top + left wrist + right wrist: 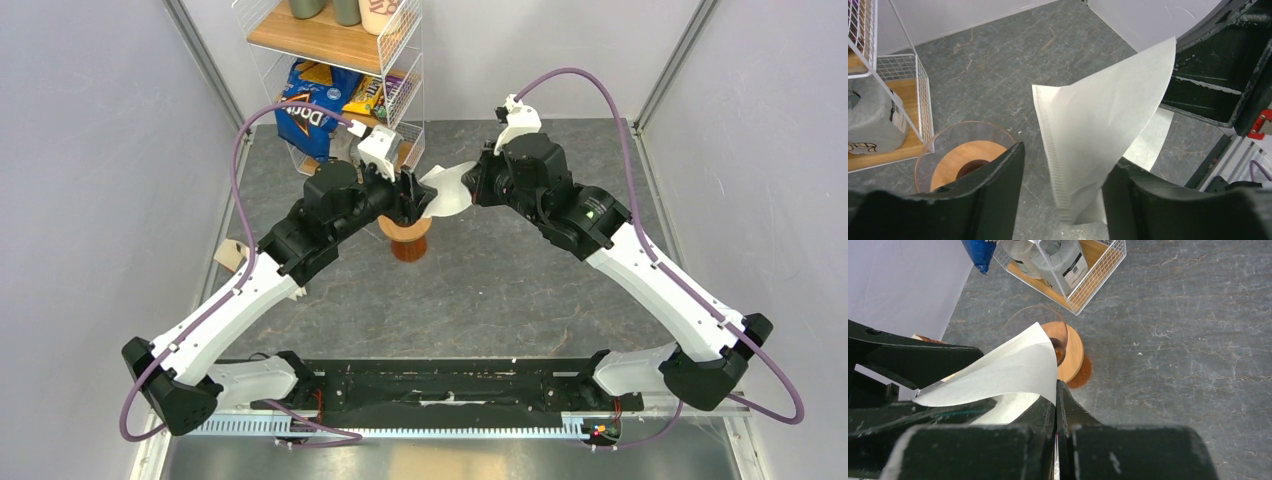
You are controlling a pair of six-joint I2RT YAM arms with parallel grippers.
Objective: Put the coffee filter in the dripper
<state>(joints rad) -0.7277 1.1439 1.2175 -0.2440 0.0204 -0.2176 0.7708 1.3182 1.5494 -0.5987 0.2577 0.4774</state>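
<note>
The right claw is pinched flat on one edge of the coffee filter, its jaws pressed together with the paper between them, so this arm alone carries the sheet. The left claw stands spread, one jaw on either side of the filter's seamed lower end. The paper hangs close by one jaw and clear of the other, and I see no grip there. The filter itself is in the air, above the dripper and off to one side of its rim, touching it nowhere. It looks mostly flat and folded rather than opened into a cone. The dripper stands upright on the counter below both claws, its bowl bare and the dark centre hole plain in the left wrist view. A wire shelf rack holding bags and packets stands near the dripper, on its far side from the arms. As I judge it, the first part of the task is done: the filter is off the counter, firmly held, and brought close over the dripper. The placing itself is not yet done. The paper probably needs spreading, perhaps with help from the spread left claw. Its pointed end then has to be lined up over the centre hole, lowered until it seats against the bowl's wall, and let go.
</note>
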